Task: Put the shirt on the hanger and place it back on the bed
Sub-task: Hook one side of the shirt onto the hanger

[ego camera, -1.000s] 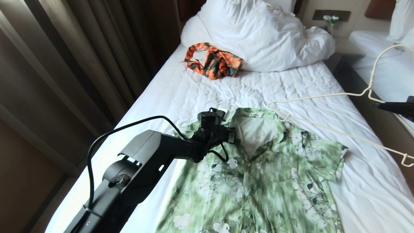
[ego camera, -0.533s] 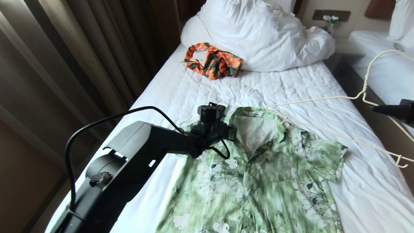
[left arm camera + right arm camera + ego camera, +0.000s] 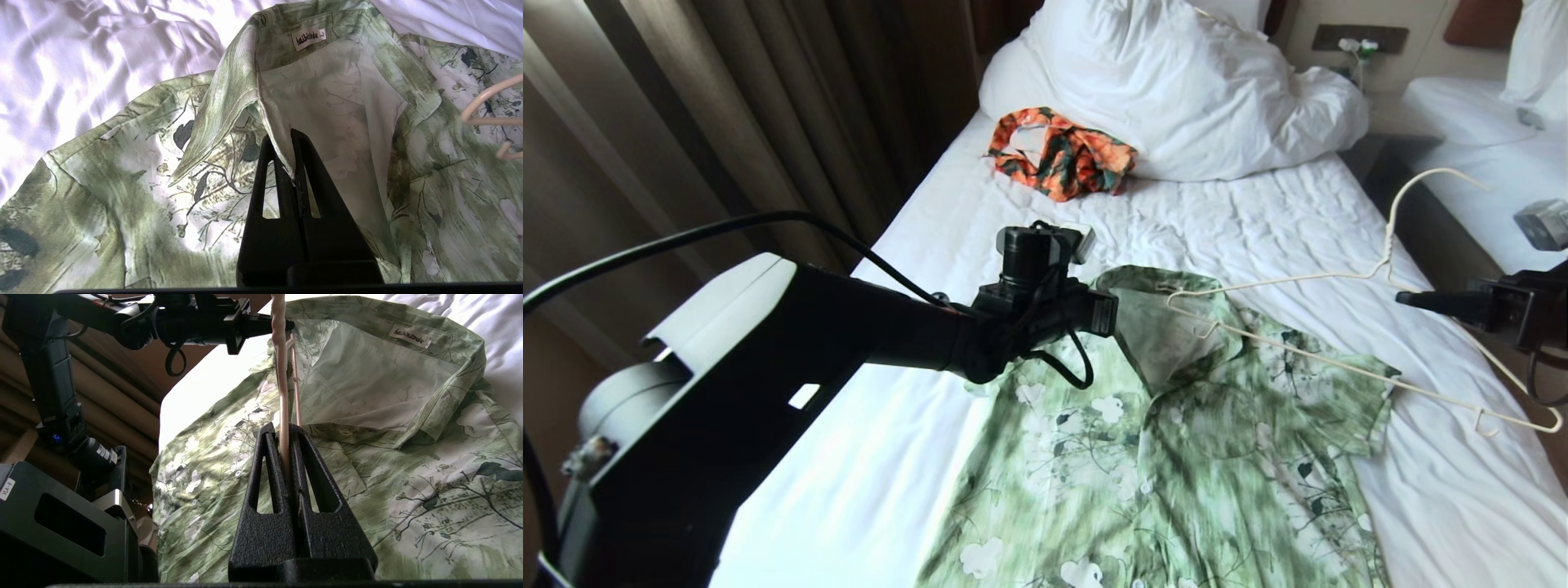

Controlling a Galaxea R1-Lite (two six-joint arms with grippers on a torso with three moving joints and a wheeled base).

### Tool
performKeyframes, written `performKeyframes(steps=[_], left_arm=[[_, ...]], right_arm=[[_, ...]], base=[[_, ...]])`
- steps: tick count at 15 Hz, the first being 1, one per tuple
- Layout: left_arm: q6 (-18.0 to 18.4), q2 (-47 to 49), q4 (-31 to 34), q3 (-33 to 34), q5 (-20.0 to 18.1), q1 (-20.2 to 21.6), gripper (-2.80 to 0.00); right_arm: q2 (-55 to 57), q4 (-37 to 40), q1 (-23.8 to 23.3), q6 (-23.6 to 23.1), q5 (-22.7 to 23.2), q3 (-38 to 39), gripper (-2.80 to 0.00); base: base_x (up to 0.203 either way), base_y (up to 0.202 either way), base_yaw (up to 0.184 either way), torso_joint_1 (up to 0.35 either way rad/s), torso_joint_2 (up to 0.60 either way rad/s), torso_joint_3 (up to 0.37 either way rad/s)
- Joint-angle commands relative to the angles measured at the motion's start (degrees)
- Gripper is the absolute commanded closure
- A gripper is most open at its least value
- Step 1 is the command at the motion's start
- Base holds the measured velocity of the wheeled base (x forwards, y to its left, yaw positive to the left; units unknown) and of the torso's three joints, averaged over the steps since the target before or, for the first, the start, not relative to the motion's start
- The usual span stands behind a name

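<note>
Shirt point(image 3: 1176, 425) collar edge is pinched up by the left end effector point(image 3: 291, 161); hanger point(image 3: 1339, 327), clamped in the right end effector point(image 3: 286, 445), points lengthwise toward the collar opening.

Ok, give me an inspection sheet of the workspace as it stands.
Surface: bed, wrinkled white sheet.
Job's things: shirt flat, collar edge lifted; hanger raised, its tip at the collar.
Clutter: orange patterned garment beside the pillow.
Grippers: left gripper shut on the collar edge; right gripper shut on the hanger wire.
Cables: black cable looping along the left arm.
Surroundings: curtains on the left, second bed on the right.
</note>
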Motion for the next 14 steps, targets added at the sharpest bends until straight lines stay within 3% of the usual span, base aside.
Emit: performKeyframes(steps=[1, 14], left_arm=[[0.07, -3.17, 1.06, 0.61, -0.02, -0.28, 0.0], [-0.35, -6.2, 7.41, 0.2, 5.09, -11.85, 0.0]], right_arm=[[1.64, 0.0, 0.97, -0.09, 0.49, -0.09, 0.0], [4.72, -1.76, 4.97, 0.02, 0.49, 0.5, 0.0]], base=[[0.0, 0.0, 0.0, 0.0, 0.0, 0.0], [0.0, 0.0, 0.0, 0.0, 0.0, 0.0]])
